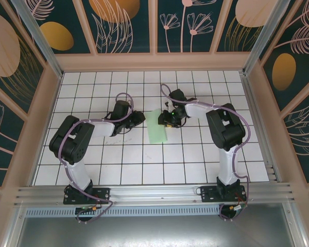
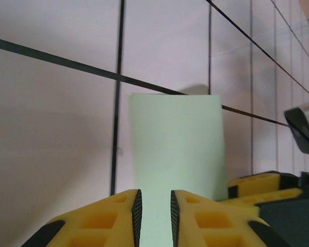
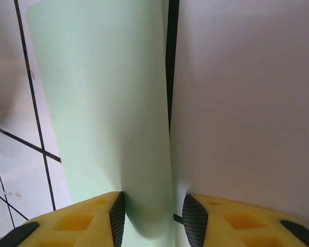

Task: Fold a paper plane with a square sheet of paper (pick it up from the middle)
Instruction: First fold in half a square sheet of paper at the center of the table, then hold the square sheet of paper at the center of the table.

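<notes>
The square sheet of paper (image 1: 157, 128) is pale mint green and lies on the white grid table, folded over into a narrow strip. My left gripper (image 1: 142, 119) is at its left edge. In the left wrist view the jaws (image 2: 156, 208) stand a little apart with the sheet (image 2: 175, 149) running between them. My right gripper (image 1: 168, 121) is at the strip's upper right. In its wrist view the gripper (image 3: 153, 216) is open around the sheet's raised, curled fold (image 3: 103, 103); the left pad touches it and the right pad stands clear. The paper plane is out of view.
The right gripper's yellow fingers (image 2: 257, 188) show close beside the left gripper. Tall dark teal patterned walls in tan frames stand on three sides of the tiled table (image 1: 144, 164). Metal posts (image 1: 38, 36) stand at the back corners and an aluminium rail (image 1: 154, 193) runs along the near edge.
</notes>
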You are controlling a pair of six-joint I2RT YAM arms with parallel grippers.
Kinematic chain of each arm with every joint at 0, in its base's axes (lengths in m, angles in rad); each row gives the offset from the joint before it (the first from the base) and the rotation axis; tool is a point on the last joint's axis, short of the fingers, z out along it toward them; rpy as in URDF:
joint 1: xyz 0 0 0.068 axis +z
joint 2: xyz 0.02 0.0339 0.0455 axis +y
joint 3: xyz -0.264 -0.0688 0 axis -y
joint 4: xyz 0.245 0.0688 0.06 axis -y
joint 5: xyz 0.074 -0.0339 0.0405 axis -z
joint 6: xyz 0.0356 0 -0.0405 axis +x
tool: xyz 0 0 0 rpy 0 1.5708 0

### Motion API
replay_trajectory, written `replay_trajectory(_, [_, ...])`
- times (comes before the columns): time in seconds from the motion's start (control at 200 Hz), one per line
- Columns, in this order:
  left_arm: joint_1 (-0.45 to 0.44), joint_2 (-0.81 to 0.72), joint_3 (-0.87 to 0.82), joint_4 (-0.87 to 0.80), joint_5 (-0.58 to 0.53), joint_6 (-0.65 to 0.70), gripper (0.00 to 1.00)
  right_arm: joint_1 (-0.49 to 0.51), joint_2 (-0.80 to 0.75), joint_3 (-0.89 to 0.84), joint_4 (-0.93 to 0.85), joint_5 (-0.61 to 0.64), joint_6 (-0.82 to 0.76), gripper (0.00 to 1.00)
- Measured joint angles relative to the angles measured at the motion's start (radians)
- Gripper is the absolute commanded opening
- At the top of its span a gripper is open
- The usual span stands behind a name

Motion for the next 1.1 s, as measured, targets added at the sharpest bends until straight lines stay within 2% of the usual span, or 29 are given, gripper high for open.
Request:
replay_trajectory(0.305, [0.007,-0.077,-0.026,-0.027,-0.152,-0.024,0.23,0.0,0.013,0.022,-0.029,0.002,-0.015,0.43])
replay_trajectory(0.475, [0.012,-0.087,-0.04,-0.027,-0.164,-0.031,0.23,0.002,0.017,0.03,-0.039,0.001,-0.023,0.45])
replay_trajectory(0.826, [0.012,-0.053,-0.047,0.071,-0.043,-0.031,0.2,0.002,0.024,0.043,-0.055,0.001,-0.027,0.45])
replay_trajectory(1.101, [-0.002,0.0,-0.045,0.129,0.077,-0.031,0.11,0.003,0.028,0.047,-0.062,0.001,-0.027,0.45])
